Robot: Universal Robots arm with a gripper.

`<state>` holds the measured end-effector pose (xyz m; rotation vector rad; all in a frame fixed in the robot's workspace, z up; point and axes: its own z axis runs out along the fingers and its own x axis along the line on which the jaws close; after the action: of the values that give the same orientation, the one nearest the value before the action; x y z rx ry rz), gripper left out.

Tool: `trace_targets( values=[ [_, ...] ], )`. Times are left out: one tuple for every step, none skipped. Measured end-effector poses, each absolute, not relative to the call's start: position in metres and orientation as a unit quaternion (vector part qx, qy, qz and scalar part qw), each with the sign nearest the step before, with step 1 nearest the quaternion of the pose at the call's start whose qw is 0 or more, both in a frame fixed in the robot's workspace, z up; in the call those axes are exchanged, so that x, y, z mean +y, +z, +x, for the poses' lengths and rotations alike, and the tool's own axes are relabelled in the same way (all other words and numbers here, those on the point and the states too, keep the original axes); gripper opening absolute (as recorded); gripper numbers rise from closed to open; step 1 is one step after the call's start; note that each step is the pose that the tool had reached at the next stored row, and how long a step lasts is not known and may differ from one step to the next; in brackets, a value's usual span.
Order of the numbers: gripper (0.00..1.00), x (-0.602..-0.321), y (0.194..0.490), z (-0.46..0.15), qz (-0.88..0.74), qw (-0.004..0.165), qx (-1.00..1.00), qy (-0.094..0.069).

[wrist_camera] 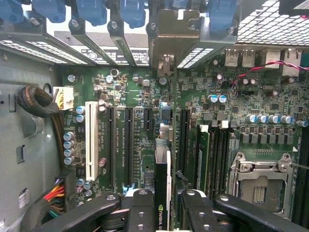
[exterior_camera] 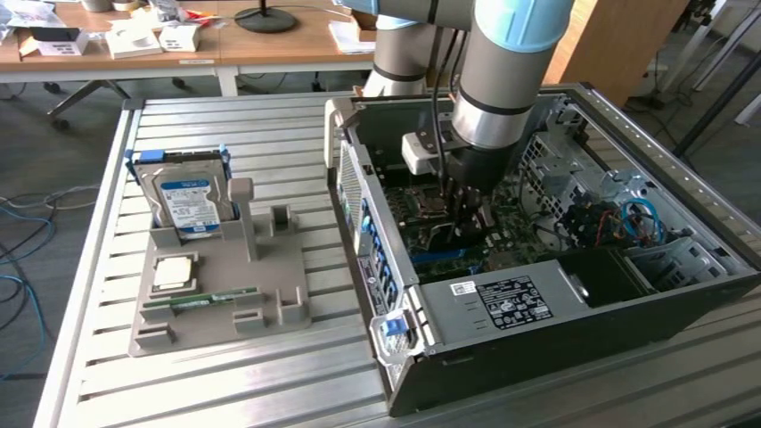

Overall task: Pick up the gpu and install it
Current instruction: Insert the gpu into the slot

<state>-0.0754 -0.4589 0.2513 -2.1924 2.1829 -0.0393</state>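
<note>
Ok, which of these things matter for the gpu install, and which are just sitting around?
In the job: gpu, gripper clamped on it, motherboard, computer case.
Lying about: hard drive, CPU, RAM stick, grey holder tray.

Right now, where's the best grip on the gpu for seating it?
Probably the top edge, mid-length, from above, pinching its flat faces. The gpu stands edge-on over the motherboard slots, so only that edge is free; the gripper holds it that way.
</note>
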Motion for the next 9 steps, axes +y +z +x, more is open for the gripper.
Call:
trace_targets(
  values=[
    [0.26,-0.4593,0.2513,-0.0754,-0.708,0.024,0.705,-0.013],
    [0.26,-0.4595,0.2513,-0.0753,-0.708,0.024,0.705,-0.013],
    [0.26,-0.4597,0.2513,-0.0753,-0.708,0.024,0.705,-0.013],
    [0.26,-0.4597,0.2513,-0.0753,-0.708,0.024,0.705,-0.013],
    [0.26,-0.4597,0.2513,-0.0753,-0.708,0.024,0.705,-0.013],
    [0.26,-0.4597,0.2513,-0.0753,-0.708,0.024,0.705,-0.013],
    [0.26,-0.4597,0.2512,-0.0753,-0.708,0.024,0.705,-0.013],
    [0.26,-0.4598,0.2507,-0.0753,-0.708,0.024,0.705,-0.013],
    [0.26,-0.4598,0.2502,-0.0753,-0.708,0.024,0.705,-0.013]
  ],
)
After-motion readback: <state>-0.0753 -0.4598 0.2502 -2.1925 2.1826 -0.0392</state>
